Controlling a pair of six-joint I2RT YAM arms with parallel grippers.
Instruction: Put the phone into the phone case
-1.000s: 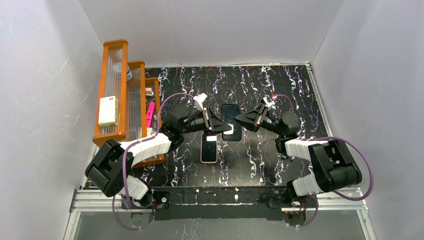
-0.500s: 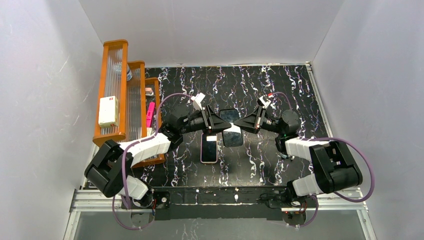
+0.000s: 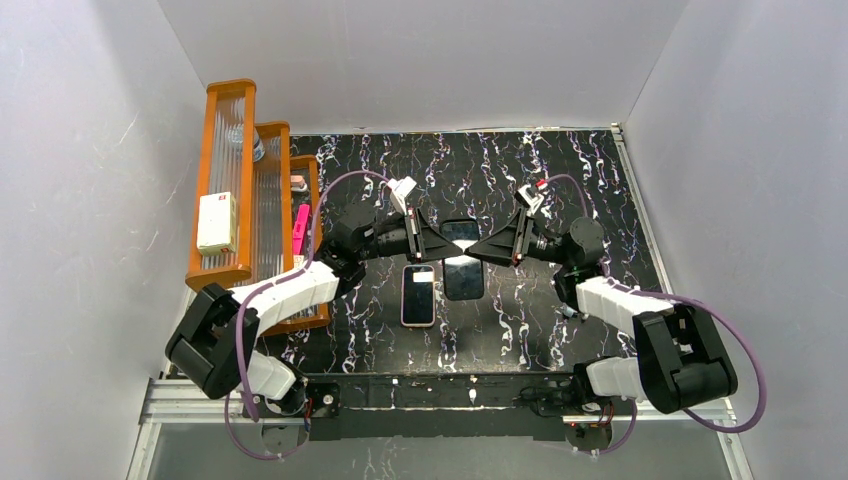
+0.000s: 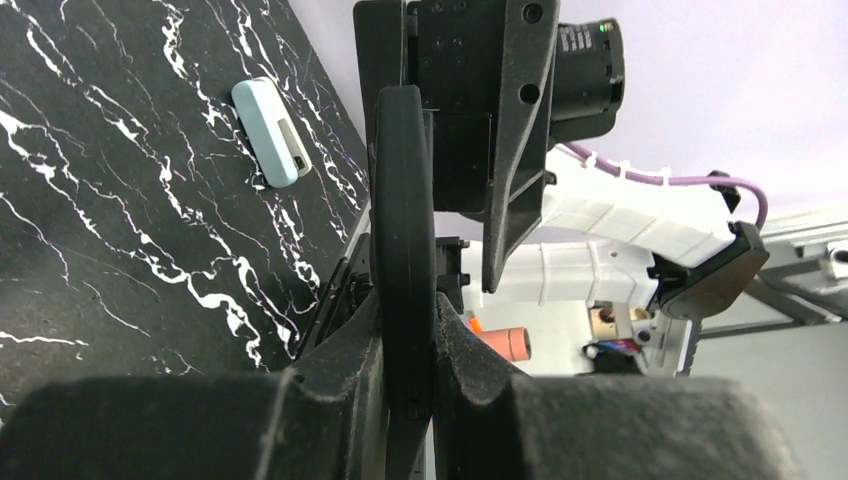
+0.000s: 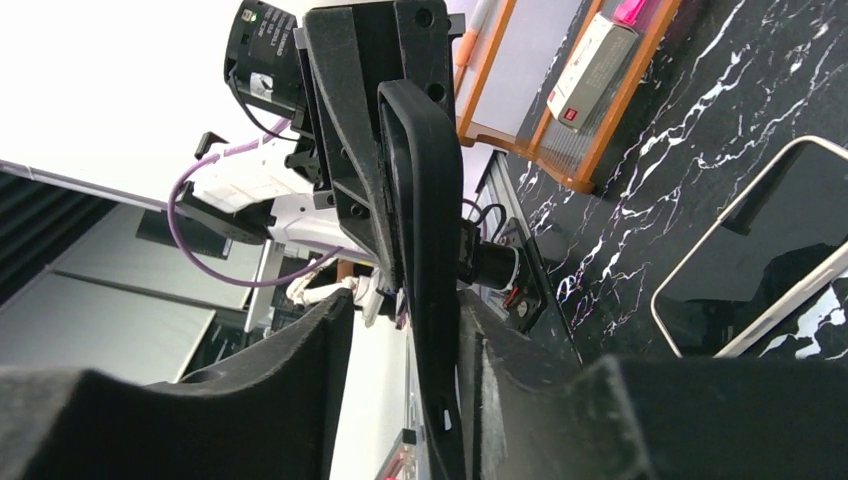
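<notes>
The phone (image 3: 418,294) lies screen up on the table, near centre, its glossy black glass inside its own pale pink rim. The right wrist view shows the phone (image 5: 790,240) low on the right. Just right of it, a black phone-sized piece (image 3: 463,280) hangs between both grippers. My left gripper (image 3: 445,250) (image 4: 408,350) is shut on one edge of it. My right gripper (image 3: 479,252) (image 5: 405,310) stands open around the opposite edge. The piece rests against one finger, with a gap to the other.
An orange rack (image 3: 245,190) stands along the left wall, holding a white box (image 3: 216,222) and a pink item (image 3: 300,228). A small pale blue object (image 4: 270,132) lies on the black marbled table (image 3: 520,160). White walls enclose the back and both sides.
The black piece has shifted slightly toward the near edge. The right gripper has moved in closer and its jaws have parted. The left gripper is clamped on the piece again.
</notes>
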